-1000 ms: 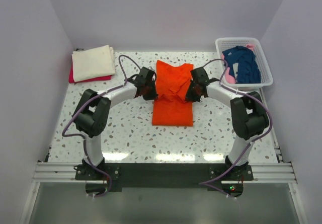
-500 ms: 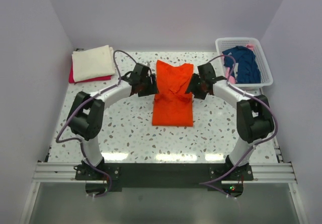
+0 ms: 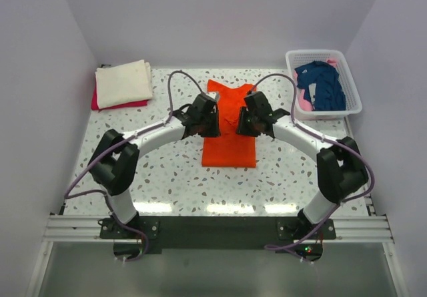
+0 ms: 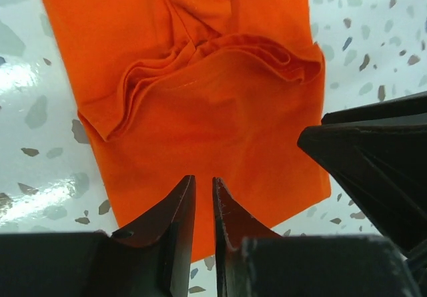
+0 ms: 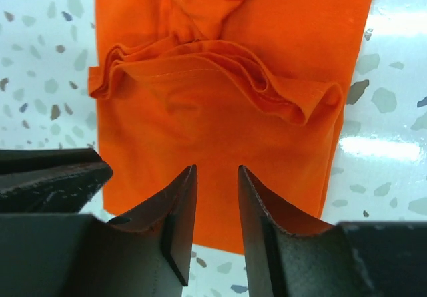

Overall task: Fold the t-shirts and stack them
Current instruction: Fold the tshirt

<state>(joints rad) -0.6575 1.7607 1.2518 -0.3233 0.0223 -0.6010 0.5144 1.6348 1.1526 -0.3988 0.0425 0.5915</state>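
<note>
Speckled counter [image 3: 167, 177]: left claw [image 4: 203, 180], barely parted, and right claw [image 5: 217, 168], wider, hang empty over one folded orange t-shirt [image 3: 230, 143] at centre; one cream t-shirt [image 3: 123, 82] tops one red t-shirt [image 3: 100, 103]; one navy t-shirt [image 3: 327, 83] fills one basket [image 3: 353, 107].

Both wrist views cut off the orange t-shirt [image 4: 220, 117] at its far end. Left of it, the cream shirt [image 3: 123, 82] hides most of what looks like a red shirt [image 3: 95, 99], only edges showing.
</note>
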